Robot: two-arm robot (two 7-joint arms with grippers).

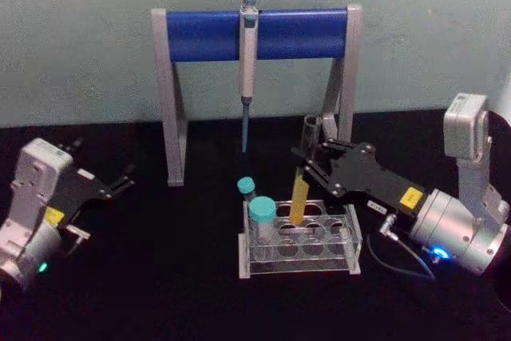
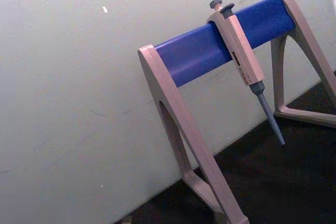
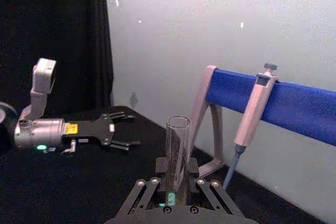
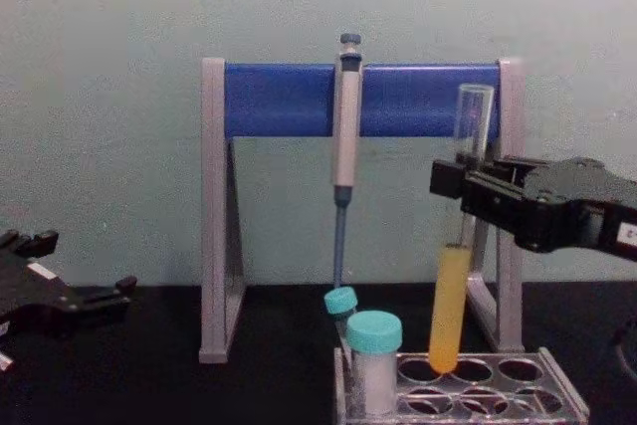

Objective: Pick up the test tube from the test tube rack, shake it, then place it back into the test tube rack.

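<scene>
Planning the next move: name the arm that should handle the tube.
Right: the right gripper is shut on the tube over the rack; the left gripper sits open, far off to the left.

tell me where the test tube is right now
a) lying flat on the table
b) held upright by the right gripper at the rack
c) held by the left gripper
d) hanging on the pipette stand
b: the right gripper is shut on the upper part of the test tube, upright with its round bottom at the test tube rack; the left gripper sits open, far off.
</scene>
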